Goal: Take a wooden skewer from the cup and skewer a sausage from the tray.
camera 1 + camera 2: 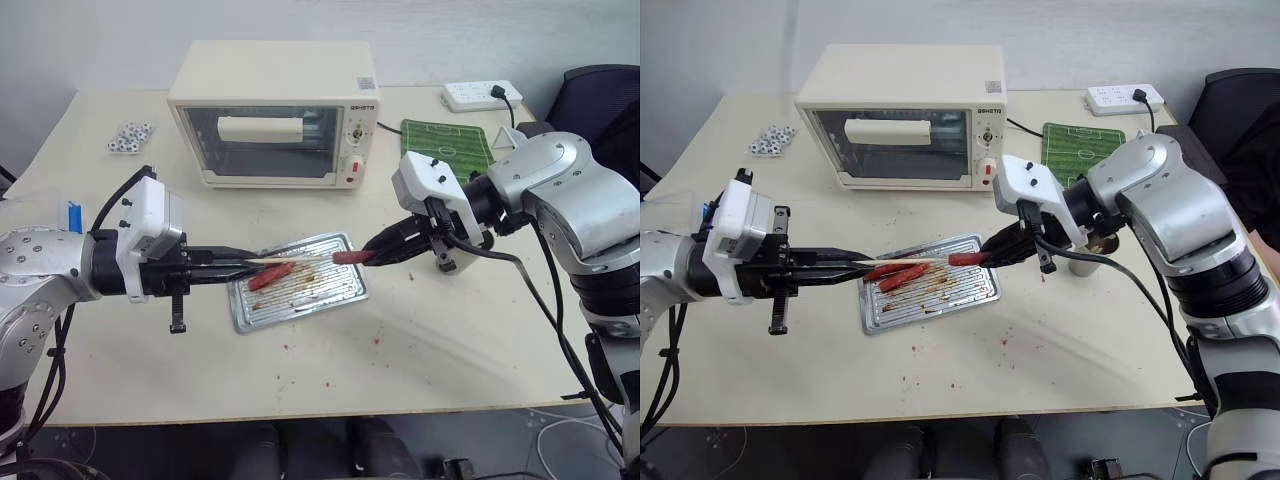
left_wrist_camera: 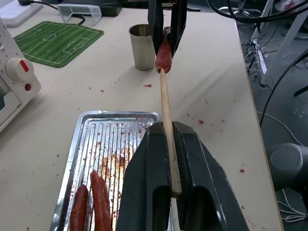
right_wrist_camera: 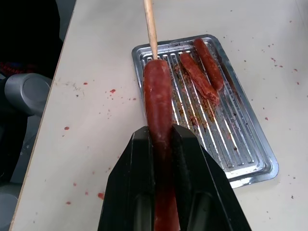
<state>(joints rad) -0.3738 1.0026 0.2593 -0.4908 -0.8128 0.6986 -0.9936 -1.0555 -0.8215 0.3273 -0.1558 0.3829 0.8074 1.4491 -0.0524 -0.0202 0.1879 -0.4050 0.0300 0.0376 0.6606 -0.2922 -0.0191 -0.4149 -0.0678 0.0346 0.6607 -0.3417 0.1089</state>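
Above the table (image 1: 450, 350), in front of the toaster oven (image 1: 275, 112), the two arms meet over the tray (image 1: 340, 300), where two sausages lie. The right gripper (image 1: 372, 256) is clenched on the sausage (image 1: 350, 257). The left gripper (image 1: 232, 263) pinches the wooden skewer (image 1: 290, 259), its tip touching that sausage's end. The cup (image 2: 142, 46) stands right of the tray.

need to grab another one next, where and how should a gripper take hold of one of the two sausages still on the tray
Grip a sausage across its middle, from above, fingers straddling its narrow width. Both lie flat, side by side along the ribs of the tray, so take the outer one first; the gap between them looks tight.
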